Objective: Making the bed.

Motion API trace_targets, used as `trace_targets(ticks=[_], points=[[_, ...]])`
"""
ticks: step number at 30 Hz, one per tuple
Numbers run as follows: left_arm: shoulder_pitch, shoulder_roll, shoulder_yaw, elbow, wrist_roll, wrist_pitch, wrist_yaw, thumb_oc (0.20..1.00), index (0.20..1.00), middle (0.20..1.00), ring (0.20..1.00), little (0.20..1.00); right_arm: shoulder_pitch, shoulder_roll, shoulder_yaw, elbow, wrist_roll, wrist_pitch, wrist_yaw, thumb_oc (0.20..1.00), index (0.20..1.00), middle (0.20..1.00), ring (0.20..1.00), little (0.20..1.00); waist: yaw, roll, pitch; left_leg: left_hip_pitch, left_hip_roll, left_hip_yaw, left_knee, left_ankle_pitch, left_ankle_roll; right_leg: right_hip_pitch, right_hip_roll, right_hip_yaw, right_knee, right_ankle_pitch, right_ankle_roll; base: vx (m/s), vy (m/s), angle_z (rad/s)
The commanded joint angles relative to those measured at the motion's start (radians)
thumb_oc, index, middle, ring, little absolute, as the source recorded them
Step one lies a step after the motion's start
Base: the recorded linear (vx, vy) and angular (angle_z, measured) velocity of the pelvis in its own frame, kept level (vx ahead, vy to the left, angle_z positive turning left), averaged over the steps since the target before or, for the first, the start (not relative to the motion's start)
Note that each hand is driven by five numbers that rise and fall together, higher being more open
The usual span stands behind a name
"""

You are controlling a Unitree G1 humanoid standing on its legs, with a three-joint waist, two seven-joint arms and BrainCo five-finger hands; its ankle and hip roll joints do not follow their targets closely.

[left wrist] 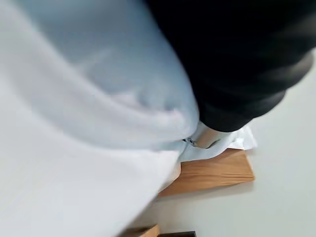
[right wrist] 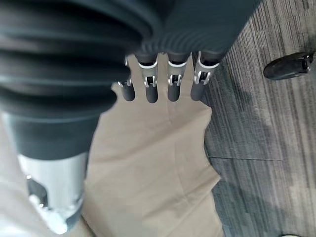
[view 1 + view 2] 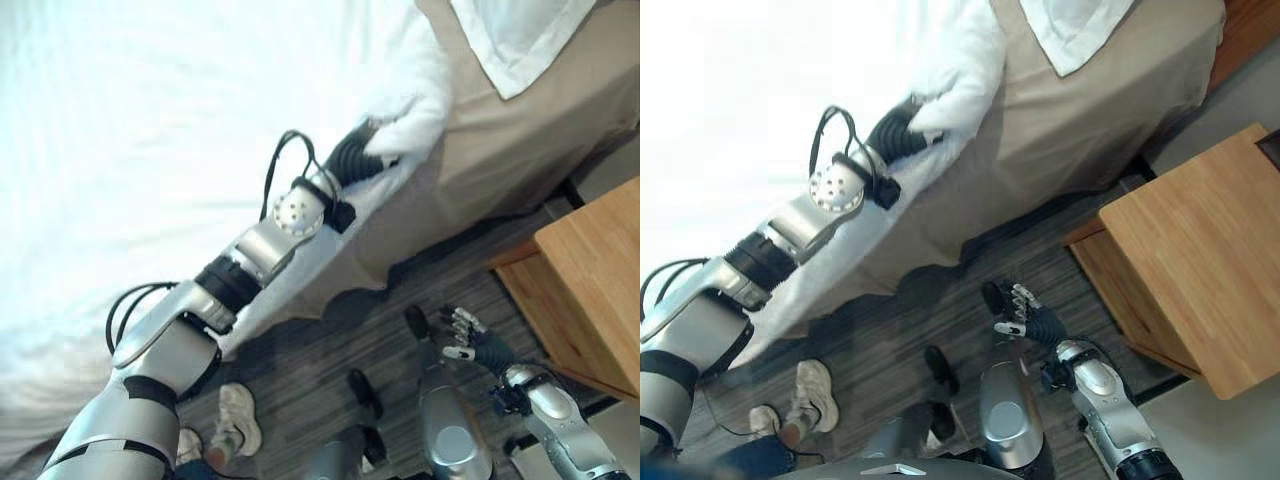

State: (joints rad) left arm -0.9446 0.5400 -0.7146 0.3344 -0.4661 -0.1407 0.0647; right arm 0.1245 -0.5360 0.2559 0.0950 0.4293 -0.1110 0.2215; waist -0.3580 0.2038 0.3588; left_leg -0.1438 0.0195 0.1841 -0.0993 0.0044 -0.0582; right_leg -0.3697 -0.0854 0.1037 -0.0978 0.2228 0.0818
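— Where's the white fluffy duvet (image 3: 200,130)?
— Spread across the bed, edge bunched over the tan bed skirt (image 3: 500,150), beside the white pillow (image 3: 520,35) at the head.
— Any print or labels?
— None readable.
— Left hand (image 3: 358,152)?
— Stretched out to the duvet's bunched edge, fingers buried in the cloth; can't tell whether closed.
— Right hand (image 3: 1025,315)?
— Hanging low over the grey striped carpet (image 3: 940,320), near the light wooden nightstand (image 3: 1200,250), fingers (image 2: 151,89) straight, holding nothing.

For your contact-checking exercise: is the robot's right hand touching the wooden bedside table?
Apart. In the right eye view the right hand hangs over the grey floor, with bare floor showing between it and the wooden bedside table.
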Motion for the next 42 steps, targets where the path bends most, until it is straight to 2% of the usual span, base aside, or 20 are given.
trace_targets(ticks=[1, 9, 17, 19, 22, 23, 24, 25, 26, 29, 31, 32, 35, 36, 38, 40, 42], points=[[-0.009, -0.132, -0.005, -0.117, -0.074, -0.056, -0.132, 1.000, 1.000, 1.000, 1.000, 1.000, 0.068, -0.042, 0.001, -0.045, -0.019, -0.032, -0.004, 1.000, 1.000, 1.000, 1.000, 1.000, -0.054, 0.004, -0.047, 0.050, -0.009, 0.021, 0.012, 0.020, -0.005, 0.083, 0.038, 0.083, 0.011, -0.076, 0.026, 0.00, 0.042, 0.00], [0.071, -0.079, 0.007, -0.193, -0.132, -0.044, -0.183, 1.000, 1.000, 1.000, 1.000, 1.000, 0.095, -0.052, -0.015, -0.043, -0.027, -0.026, 0.012, 1.000, 1.000, 1.000, 1.000, 1.000, -0.045, 0.015, -0.071, 0.064, -0.014, 0.022, 0.012, 0.017, -0.001, 0.101, 0.033, 0.090, 0.011, -0.077, 0.026, 0.00, 0.005, 0.00], [0.090, 0.015, 0.071, -0.368, -0.245, -0.086, -0.214, 1.000, 1.000, 1.000, 1.000, 1.000, 0.126, -0.049, -0.033, -0.040, -0.037, -0.036, 0.029, 1.000, 1.000, 1.000, 1.000, 1.000, -0.018, 0.014, -0.109, 0.084, -0.017, -0.002, 0.012, 0.015, 0.000, 0.132, 0.032, 0.079, 0.011, -0.088, 0.025, 0.01, -0.004, 0.01], [0.164, 0.032, 0.167, -0.439, -0.330, -0.121, -0.222, 1.000, 1.000, 1.000, 1.000, 1.000, 0.149, -0.043, -0.045, -0.040, -0.052, -0.049, 0.035, 1.000, 1.000, 1.000, 1.000, 1.000, -0.002, 0.008, -0.127, 0.092, -0.017, -0.008, 0.012, 0.014, 0.000, 0.144, 0.030, 0.074, 0.011, -0.093, 0.025, 0.00, 0.000, 0.00], [0.309, -0.019, 0.289, -0.487, -0.374, -0.148, -0.204, 1.000, 1.000, 1.000, 1.000, 1.000, 0.172, -0.005, -0.076, 0.005, -0.028, -0.050, 0.023, 1.000, 1.000, 1.000, 1.000, 1.000, 0.018, -0.006, -0.140, 0.097, -0.017, -0.017, 0.012, 0.014, 0.002, 0.154, 0.030, 0.067, 0.011, -0.098, 0.022, 0.00, -0.012, 0.01], [0.430, -0.038, 0.374, -0.515, -0.370, -0.151, -0.190, 1.000, 1.000, 1.000, 1.000, 1.000, 0.180, 0.015, -0.126, 0.035, -0.046, -0.047, -0.016, 1.000, 1.000, 1.000, 1.000, 1.000, 0.033, -0.017, -0.147, 0.105, -0.016, -0.027, 0.012, 0.010, 0.005, 0.165, 0.030, 0.059, 0.012, -0.105, 0.020, -0.01, -0.027, 0.05], [0.432, -0.037, 0.375, -0.516, -0.369, -0.150, -0.190, 1.000, 1.000, 1.000, 1.000, 1.000, 0.180, 0.014, -0.125, 0.035, -0.046, -0.047, -0.016, 1.000, 1.000, 1.000, 1.000, 1.000, 0.033, -0.017, -0.149, 0.101, -0.017, -0.027, 0.012, 0.013, 0.004, 0.162, 0.029, 0.060, 0.011, -0.102, 0.020, 0.01, -0.032, 0.10], [0.557, -0.061, 0.446, -0.527, -0.397, -0.139, -0.195, 1.000, 1.000, 1.000, 1.000, 1.000, 0.159, 0.008, -0.196, 0.047, -0.089, -0.052, -0.074, 1.000, 1.000, 1.000, 1.000, 1.000, 0.052, -0.024, -0.156, 0.107, -0.015, -0.034, 0.012, 0.008, 0.009, 0.172, 0.030, 0.055, 0.012, -0.108, 0.018, 0.00, -0.020, 0.11], [0.558, -0.060, 0.447, -0.529, -0.397, -0.138, -0.195, 1.000, 1.000, 1.000, 1.000, 1.000, 0.159, 0.007, -0.195, 0.047, -0.089, -0.051, -0.074, 1.000, 1.000, 1.000, 1.000, 1.000, 0.052, -0.024, -0.158, 0.104, -0.016, -0.034, 0.012, 0.012, 0.008, 0.168, 0.029, 0.056, 0.011, -0.105, 0.018, 0.02, -0.023, 0.08], [0.765, -0.064, 0.518, -0.525, -0.404, -0.106, -0.226, 1.000, 1.000, 1.000, 1.000, 1.000, 0.053, -0.037, -0.330, 0.075, -0.128, -0.061, -0.172, 1.000, 1.000, 1.000, 1.000, 1.000, 0.082, -0.032, -0.169, 0.116, -0.017, -0.041, 0.012, 0.002, 0.018, 0.182, 0.030, 0.054, 0.011, -0.111, 0.016, 0.02, 0.004, 0.03], [0.824, -0.066, 0.525, -0.510, -0.405, -0.090, -0.236, 1.000, 1.000, 1.000, 1.000, 1.000, -0.008, -0.062, -0.359, 0.088, -0.126, -0.062, -0.205, 1.000, 1.000, 1.000, 1.000, 1.000, 0.095, -0.036, -0.177, 0.115, -0.018, -0.042, 0.012, 0.003, 0.021, 0.182, 0.029, 0.055, 0.011, -0.108, 0.015, 0.01, 0.005, 0.03], [0.904, -0.079, 0.510, -0.488, -0.435, -0.061, -0.251, 1.000, 1.000, 1.000, 1.000, 1.000, -0.112, -0.097, -0.375, 0.096, -0.083, -0.074, -0.236, 0.200, 0.200, 0.200, 0.200, 0.200, 0.121, -0.040, -0.188, 0.118, -0.019, -0.047, 0.012, 0.001, 0.027, 0.187, 0.029, 0.054, 0.011, -0.109, 0.014, 0.02, 0.016, 0.04], [0.999, -0.077, 0.489, -0.465, -0.432, -0.025, -0.261, 1.000, 1.000, 1.000, 1.000, 1.000, -0.241, -0.113, -0.355, 0.088, -0.010, -0.091, -0.251, 0.200, 0.200, 0.200, 0.200, 0.200, 0.165, -0.047, -0.203, 0.117, -0.023, -0.059, 0.012, 0.001, 0.034, 0.193, 0.028, 0.049, 0.011, -0.110, 0.012, 0.00, 0.001, 0.05], [1.000, -0.077, 0.491, -0.466, -0.432, -0.024, -0.261, 1.000, 1.000, 1.000, 1.000, 1.000, -0.244, -0.113, -0.352, 0.091, -0.009, -0.092, -0.250, 0.200, 0.200, 0.200, 0.200, 0.200, 0.164, -0.047, -0.202, 0.117, -0.023, -0.059, 0.012, 0.001, 0.034, 0.193, 0.028, 0.049, 0.011, -0.110, 0.012, -0.02, -0.022, 0.19], [1.060, -0.080, 0.455, -0.459, -0.476, 0.008, -0.264, 1.000, 1.000, 1.000, 1.000, 1.000, -0.398, -0.114, -0.249, 0.071, 0.052, -0.085, -0.261, 0.200, 0.200, 0.200, 0.200, 0.200, 0.206, -0.061, -0.210, 0.118, -0.024, -0.069, 0.012, 0.005, 0.038, 0.202, 0.028, 0.041, 0.011, -0.110, 0.009, -0.03, -0.041, 0.17], [1.069, -0.076, 0.445, -0.467, -0.484, 0.012, -0.264, 1.000, 1.000, 1.000, 1.000, 1.000, -0.429, -0.104, -0.226, 0.073, 0.068, -0.082, -0.261, 0.200, 0.200, 0.200, 0.200, 0.200, 0.216, -0.063, -0.213, 0.118, -0.024, -0.073, 0.012, 0.007, 0.039, 0.204, 0.028, 0.037, 0.011, -0.110, 0.009, -0.02, -0.030, 0.09], [1.086, -0.077, 0.418, -0.473, -0.524, 0.032, -0.263, 1.000, 1.000, 1.000, 1.000, 1.000, -0.544, -0.053, -0.125, 0.103, 0.173, -0.078, -0.240, 0.200, 0.200, 0.200, 0.200, 0.200, 0.243, -0.067, -0.219, 0.117, -0.026, -0.081, 0.012, 0.010, 0.040, 0.210, 0.027, 0.032, 0.011, -0.112, 0.007, -0.03, -0.030, 0.18]])
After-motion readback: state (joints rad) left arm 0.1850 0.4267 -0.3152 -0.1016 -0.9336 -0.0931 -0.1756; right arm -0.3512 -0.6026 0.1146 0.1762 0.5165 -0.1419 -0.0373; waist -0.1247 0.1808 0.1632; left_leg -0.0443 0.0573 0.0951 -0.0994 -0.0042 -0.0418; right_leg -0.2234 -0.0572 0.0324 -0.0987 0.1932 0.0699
